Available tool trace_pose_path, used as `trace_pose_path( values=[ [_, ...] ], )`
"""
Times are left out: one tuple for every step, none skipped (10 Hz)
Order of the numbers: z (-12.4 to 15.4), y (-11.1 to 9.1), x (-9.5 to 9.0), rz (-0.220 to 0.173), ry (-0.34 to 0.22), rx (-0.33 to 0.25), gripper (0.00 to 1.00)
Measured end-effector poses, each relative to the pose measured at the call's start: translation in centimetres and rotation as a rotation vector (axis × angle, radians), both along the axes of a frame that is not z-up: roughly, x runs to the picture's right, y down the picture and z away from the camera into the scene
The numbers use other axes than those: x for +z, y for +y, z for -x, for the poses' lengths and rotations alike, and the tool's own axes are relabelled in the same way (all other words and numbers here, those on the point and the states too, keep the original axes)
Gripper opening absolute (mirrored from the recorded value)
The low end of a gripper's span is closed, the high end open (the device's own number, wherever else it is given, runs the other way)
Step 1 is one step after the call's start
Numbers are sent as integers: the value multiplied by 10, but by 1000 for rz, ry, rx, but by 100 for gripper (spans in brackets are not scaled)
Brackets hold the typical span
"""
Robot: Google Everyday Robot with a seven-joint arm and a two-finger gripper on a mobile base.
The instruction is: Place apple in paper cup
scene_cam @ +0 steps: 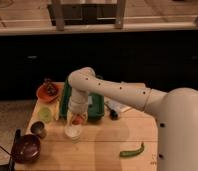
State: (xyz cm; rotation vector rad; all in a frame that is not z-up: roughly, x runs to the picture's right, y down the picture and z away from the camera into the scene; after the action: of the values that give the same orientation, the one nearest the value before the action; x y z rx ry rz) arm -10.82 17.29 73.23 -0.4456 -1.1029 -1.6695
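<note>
Here, a round orange-red apple is being positioned at the end effector over a white paper cup; its grip cannot be told.

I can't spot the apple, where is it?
The apple is left of centre in the camera view, at the mouth of the white paper cup, just under the gripper, right of the pale green cup.
</note>
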Motion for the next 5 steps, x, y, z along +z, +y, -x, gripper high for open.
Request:
trace_pose_path(
  values=[
    [0, 0, 0, 0, 0, 0, 27],
    [0, 0, 0, 0, 0, 0, 27],
    [0, 0, 0, 0, 0, 0, 27],
    [0, 0, 0, 0, 0, 0, 27],
    [0, 1, 0, 2, 0, 1, 27]
  ],
)
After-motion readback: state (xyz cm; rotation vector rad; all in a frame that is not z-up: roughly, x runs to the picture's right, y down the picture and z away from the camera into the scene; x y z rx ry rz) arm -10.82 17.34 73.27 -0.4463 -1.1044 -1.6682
